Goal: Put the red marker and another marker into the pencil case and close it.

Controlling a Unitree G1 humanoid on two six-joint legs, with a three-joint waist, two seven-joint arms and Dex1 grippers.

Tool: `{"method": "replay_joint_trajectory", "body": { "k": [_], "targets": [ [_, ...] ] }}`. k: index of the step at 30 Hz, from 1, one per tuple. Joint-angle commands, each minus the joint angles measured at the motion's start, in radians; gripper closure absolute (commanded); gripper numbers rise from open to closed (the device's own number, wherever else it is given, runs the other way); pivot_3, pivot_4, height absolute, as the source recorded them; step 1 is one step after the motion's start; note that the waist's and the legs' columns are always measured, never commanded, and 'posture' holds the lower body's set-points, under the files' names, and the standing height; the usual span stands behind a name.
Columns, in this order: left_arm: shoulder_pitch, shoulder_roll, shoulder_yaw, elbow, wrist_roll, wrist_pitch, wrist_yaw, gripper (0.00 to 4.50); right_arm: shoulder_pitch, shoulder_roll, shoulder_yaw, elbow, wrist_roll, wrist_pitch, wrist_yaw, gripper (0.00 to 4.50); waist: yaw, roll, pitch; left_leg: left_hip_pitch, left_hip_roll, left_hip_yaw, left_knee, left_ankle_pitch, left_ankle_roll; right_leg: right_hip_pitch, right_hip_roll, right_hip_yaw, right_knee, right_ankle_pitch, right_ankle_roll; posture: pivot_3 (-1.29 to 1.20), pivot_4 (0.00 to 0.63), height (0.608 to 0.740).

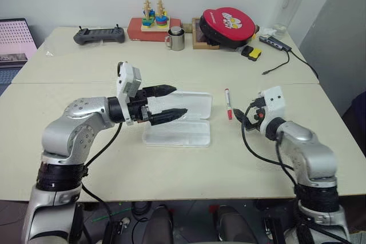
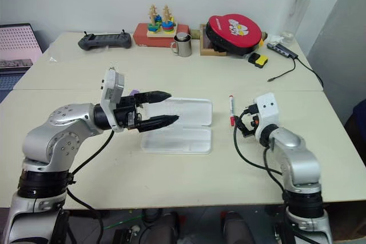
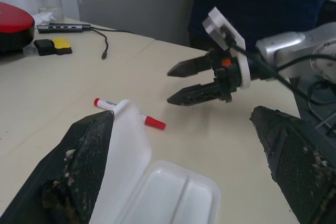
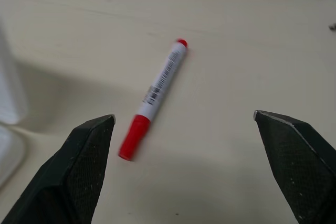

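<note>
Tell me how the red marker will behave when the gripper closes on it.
The red marker looks like a stiff, slim, round barrel lying flat on the bare table, so it will probably roll if nudged sideways. Its smooth plastic may slip between the fingers of the open right gripper. It likely weighs little.

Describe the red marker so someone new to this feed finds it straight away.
Start at the open white pencil case in the middle of the near table. The red marker lies flat on the bare tabletop beside the case, between it and the open right claw, touching neither. It is a slim pen with a white barrel, a red cap and a red end, the only pen on that patch.
</note>
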Motion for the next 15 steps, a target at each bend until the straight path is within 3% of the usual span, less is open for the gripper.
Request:
{"method": "replay_joint_trajectory", "body": {
  "k": [1, 15],
  "targets": [
    [-0.036, -0.016, 0.007, 0.011, 0.001, -0.035, -0.008, 0.0, -0.04, 0.052, 0.001, -0.014, 0.005, -0.027, -0.063, 0.02, -0.001, 0.0, 0.0, 0.0, 0.0, 0.0, 0.0, 0.0, 0.0, 0.0, 0.0, 0.0, 0.0, 0.0, -0.001, 0.0, 0.15, 0.74],
    [-0.025, -0.031, -0.001, 0.013, 0.017, -0.065, -0.016, 0.0, -0.087, 0.149, 0.056, 0.3, -0.046, -0.111, -0.186, 0.02, -0.003, 0.0, 0.0, 0.0, 0.0, 0.0, -0.001, 0.0, 0.0, 0.0, 0.0, -0.001, 0.0, 0.002, -0.004, 0.0, 0.15, 0.74]
  ]
}}
